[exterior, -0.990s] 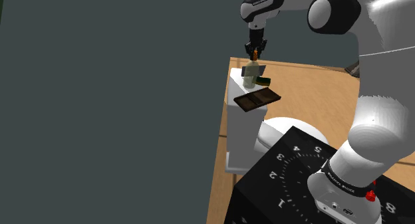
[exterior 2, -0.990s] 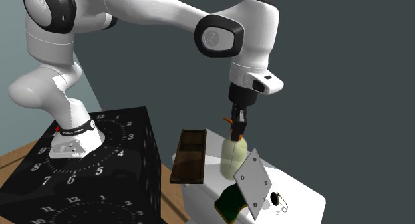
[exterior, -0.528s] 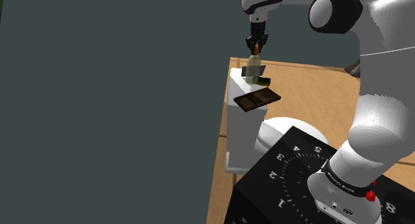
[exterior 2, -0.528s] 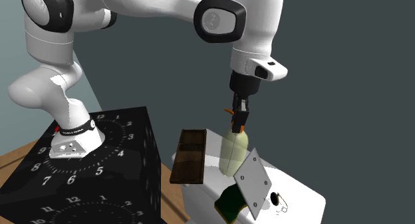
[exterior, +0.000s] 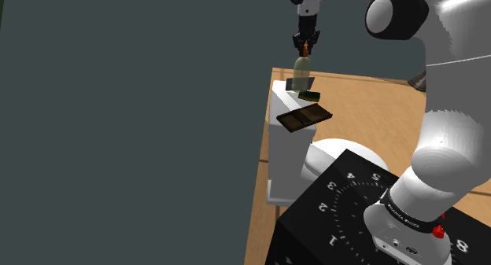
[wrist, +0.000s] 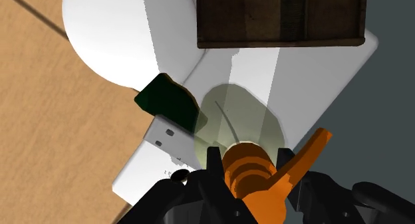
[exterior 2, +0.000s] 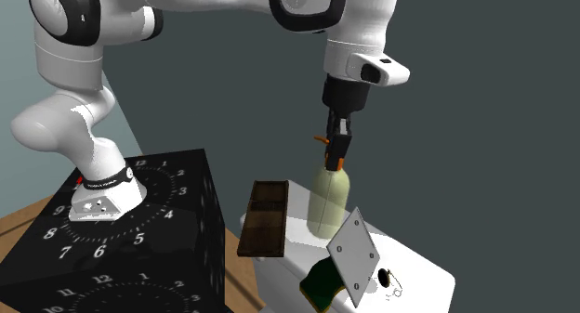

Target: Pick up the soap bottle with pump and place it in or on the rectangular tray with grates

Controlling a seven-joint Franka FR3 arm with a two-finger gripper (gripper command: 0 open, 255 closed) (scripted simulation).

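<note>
Soap bottle [exterior 2: 329, 202] upright beside dark tray [exterior 2: 265, 218], jaws clenched on its orange pump [wrist: 256, 176].

One soap bottle [exterior 2: 330, 202], one tray [exterior 2: 264, 218]

This looks like a bathroom in a home. A white box-shaped toilet water tank [exterior: 285, 153] stands upright at a plain dark grey wall [exterior: 118, 122], and a rounded white toilet lid [exterior: 330, 152] lies next to it, on the side away from the wall. A floor of light brown wooden planks [exterior: 362, 106] goes around the toilet. Over the tank there is a pale green soap bottle with an orange pump [exterior 2: 330, 202], a usual thing for a washing place. The black box stand with white clock numbers [exterior: 346, 216] is just beside the toilet.
</note>
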